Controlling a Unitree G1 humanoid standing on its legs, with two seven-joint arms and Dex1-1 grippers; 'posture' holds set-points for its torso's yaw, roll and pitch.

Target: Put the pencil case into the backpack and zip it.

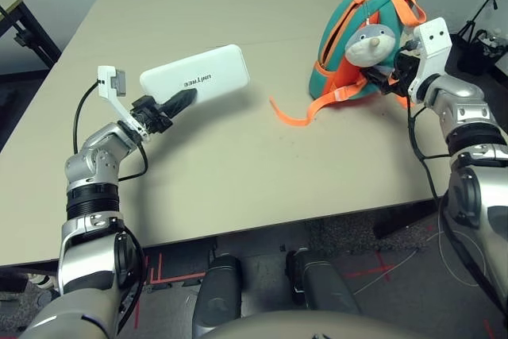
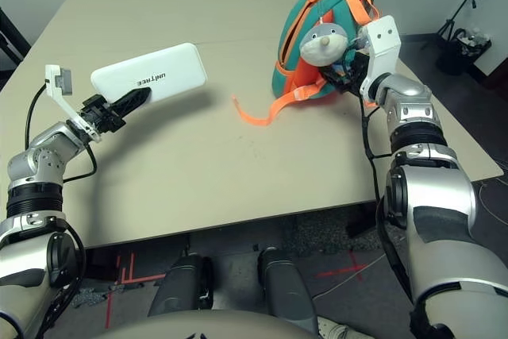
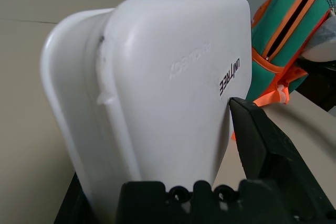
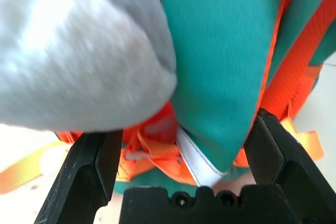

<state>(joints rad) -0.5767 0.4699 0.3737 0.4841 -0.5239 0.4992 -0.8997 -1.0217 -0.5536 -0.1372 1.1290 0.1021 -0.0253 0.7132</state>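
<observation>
Left wrist view: left hand clamps pencil case; right hand spread at backpack.

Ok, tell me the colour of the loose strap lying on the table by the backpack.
Orange; the strap shows best in the left eye view.

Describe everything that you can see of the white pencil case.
The flat white rectangular hard-plastic pencil case has rounded corners, a smooth matte shell with a seam around its edge, and small dark lettering on its top face. It looks closed. The left gripper grips one short end with its black fingers and holds the case tilted above the beige table, apart from the teal-and-orange backpack.
</observation>
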